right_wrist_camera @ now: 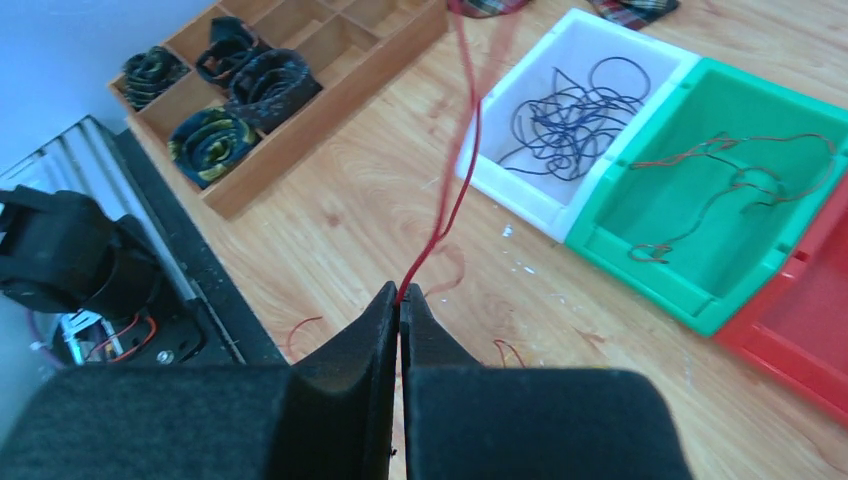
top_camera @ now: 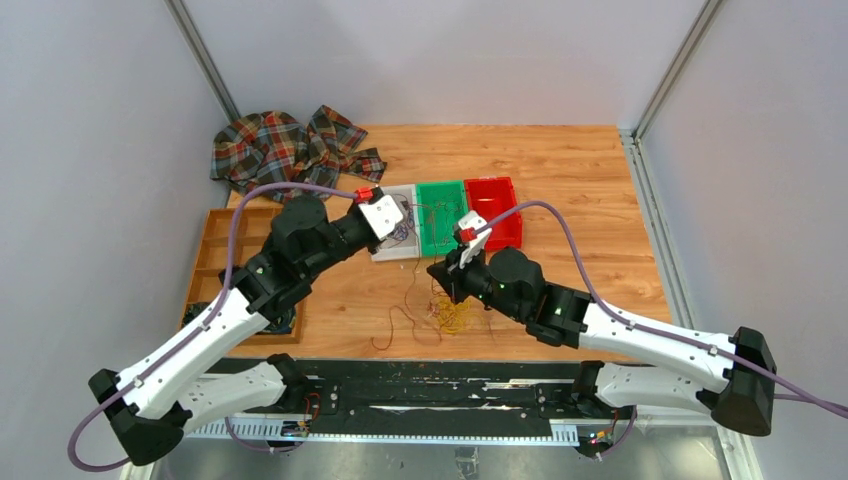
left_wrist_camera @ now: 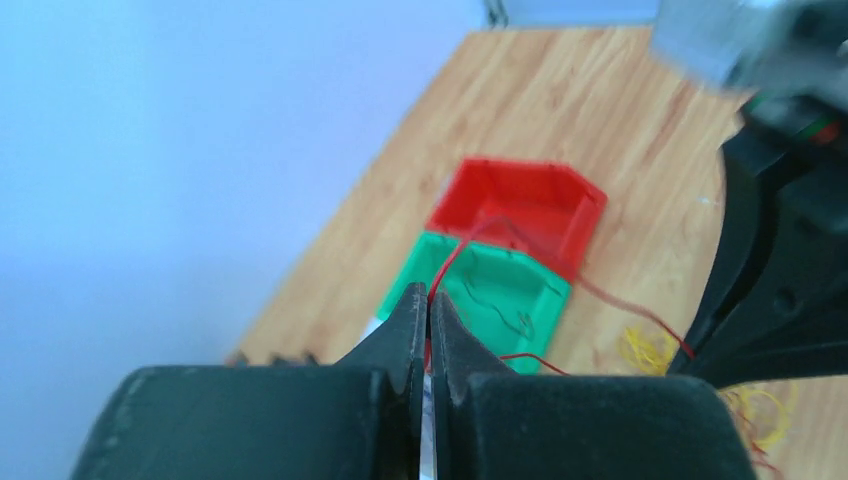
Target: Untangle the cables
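Two pinches on red cable [right_wrist_camera: 420, 262] — left claw [left_wrist_camera: 428, 300], right claw [right_wrist_camera: 400, 292]; wooden tabletop [top_camera: 560, 170], pale grey walls [top_camera: 420, 60].

A plaid cloth [top_camera: 285, 150] is crumpled at the table's [top_camera: 570, 170] eleven o'clock corner. A wooden tray [top_camera: 212, 240] holding dark coiled cords [right_wrist_camera: 262, 85] is set at nine o'clock. A white bin [right_wrist_camera: 520, 205], green bin [top_camera: 441, 190] and red bin [top_camera: 505, 205] are lined up touching, centrally, white toward nine o'clock.

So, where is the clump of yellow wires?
Top view: the yellow wires lie on the table near its front edge, centre, close by the right gripper.
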You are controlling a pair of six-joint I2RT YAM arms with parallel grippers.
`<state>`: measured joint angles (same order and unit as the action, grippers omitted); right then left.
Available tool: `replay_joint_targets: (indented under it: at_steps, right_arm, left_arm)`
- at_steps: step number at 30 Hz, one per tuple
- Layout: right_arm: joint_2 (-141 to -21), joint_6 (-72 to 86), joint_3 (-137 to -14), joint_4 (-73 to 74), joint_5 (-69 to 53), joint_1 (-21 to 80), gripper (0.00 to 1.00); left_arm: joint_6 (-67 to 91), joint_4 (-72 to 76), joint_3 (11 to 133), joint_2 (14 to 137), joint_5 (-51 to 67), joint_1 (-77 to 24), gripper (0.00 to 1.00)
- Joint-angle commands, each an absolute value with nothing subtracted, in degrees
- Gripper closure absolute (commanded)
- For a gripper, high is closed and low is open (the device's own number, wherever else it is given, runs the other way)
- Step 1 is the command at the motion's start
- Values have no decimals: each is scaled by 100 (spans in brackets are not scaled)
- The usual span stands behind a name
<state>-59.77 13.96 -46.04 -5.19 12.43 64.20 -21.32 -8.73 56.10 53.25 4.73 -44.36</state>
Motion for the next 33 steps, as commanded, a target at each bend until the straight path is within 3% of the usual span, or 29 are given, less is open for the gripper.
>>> replay_joint_targets:
  at_steps: [1, 18, 33]
  right_arm:
    - [-5848, 1563, -4230, -1580, 354, 6217, 100]
    - [-6986, 1985, -4399, -2228, -340, 6161, 99]
    - [-7351, 2331, -4149, -2861, -553, 6161, 92]
  left_arm:
    - [-3789, -663, 6407, 5191, 1646, -4421, 99]
    - [-4324, -621, 8685, 5948, 1907, -4499, 99]
    - [-4430, -717, 9644, 6130, 1884, -4566, 100]
